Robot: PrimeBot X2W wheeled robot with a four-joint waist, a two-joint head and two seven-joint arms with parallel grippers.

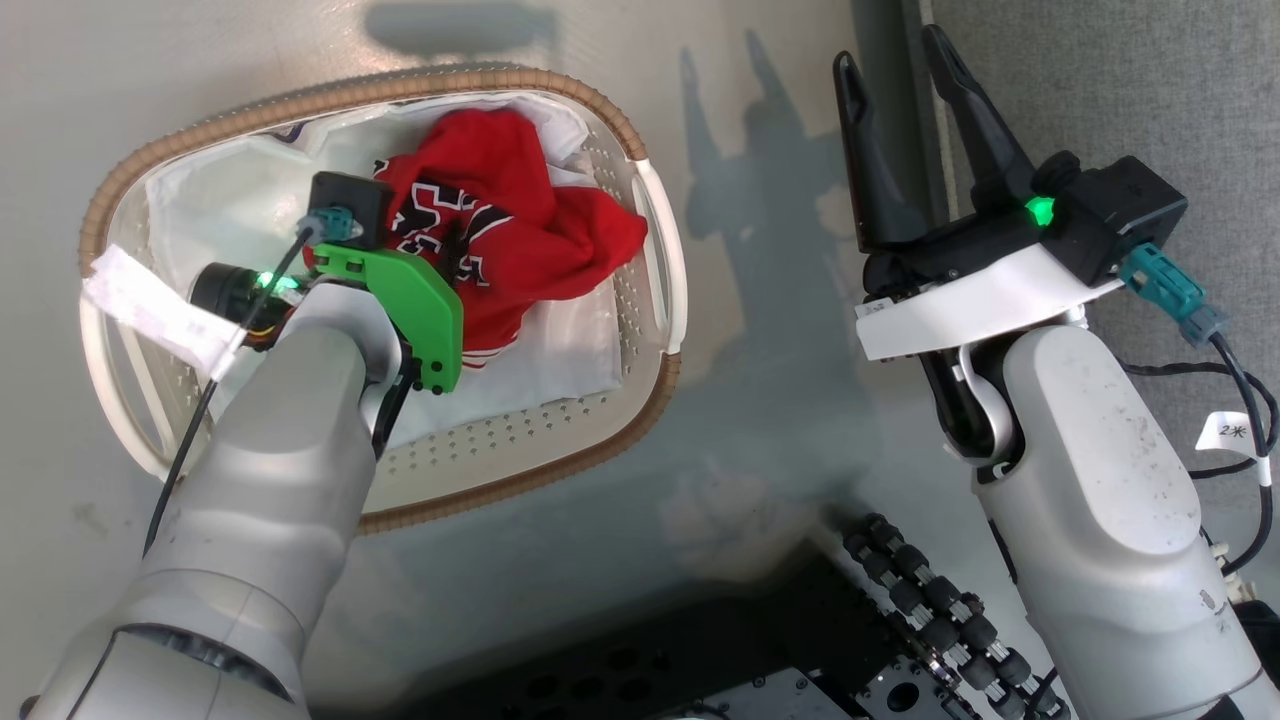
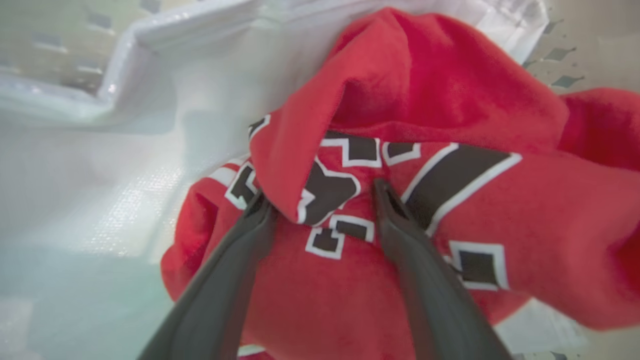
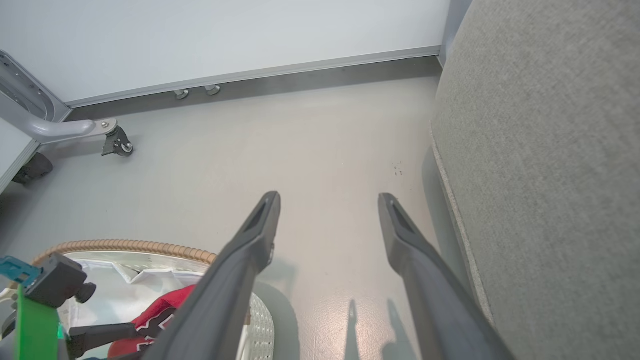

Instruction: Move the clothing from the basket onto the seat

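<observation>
1. Closest to the camera are the two dark fingers of the left gripper (image 2: 321, 192). They stand apart, and their tips press into the clothing (image 2: 425, 90) with one fold of the cloth between them. The jaws are not closed on this fold.
2. The clothing is a crumpled red heap with black-and-white numerals. It lies inside the basket (image 1: 400, 85), toward the side of the basket that faces the seat.
3. Under the clothing a white liner sheet (image 1: 560, 350) covers the bottom of the basket and rises along its perforated wall.
4. The basket is oval and white with a tan woven rim, and it stands on the floor (image 3: 300, 140). The floor is smooth, pale grey and a little shiny, and the shadows of the fingers fall on it.
5. The right gripper (image 1: 892, 48) is beside the basket, over bare floor between the basket and the seat. Its fingers are spread wide and they hold nothing.
6. The seat (image 3: 550, 150) is grey fabric with a stitched seam, apart from the basket.
7. Beyond the basket is a pale wall (image 3: 225, 40) with a grey baseboard (image 3: 300, 75), and near it a metal leg with a caster wheel (image 3: 117, 145).
</observation>
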